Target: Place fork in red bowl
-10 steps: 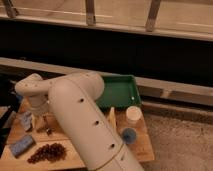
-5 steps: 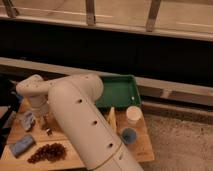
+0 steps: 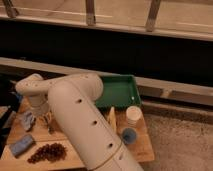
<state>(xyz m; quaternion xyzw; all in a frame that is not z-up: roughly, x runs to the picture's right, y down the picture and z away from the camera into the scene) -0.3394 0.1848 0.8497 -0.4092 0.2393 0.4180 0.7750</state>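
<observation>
1. Against half a second ago, the gripper (image 3: 48,121) is sitting in much the same place over the left part of the wooden table (image 3: 145,146), close to the bulk of the white arm (image 3: 85,125). The things around it are lying where they were.
2. The gripper is hanging just under the arm's rounded wrist, low over the table top. A crumpled blue-grey item (image 3: 27,120) is lying just to its left. It is shut, and whether it has hold of anything, I cannot tell.
3. The fork (image 3: 50,127) is showing, at best, as a slim pale sliver right at the gripper's lower end, possibly touching it. The view is too poor to be sure it is the fork.
4. If so, it is looking thin, short and light-coloured, standing roughly upright; no tines are making themselves out.
5. A blue sponge (image 3: 22,145) and a dark bunch of grapes (image 3: 47,152) are lying nearer the front edge. A green tray (image 3: 120,90), a white cup (image 3: 133,115) and a small blue cup (image 3: 128,135) are sitting well apart, beyond the arm on the right.
</observation>
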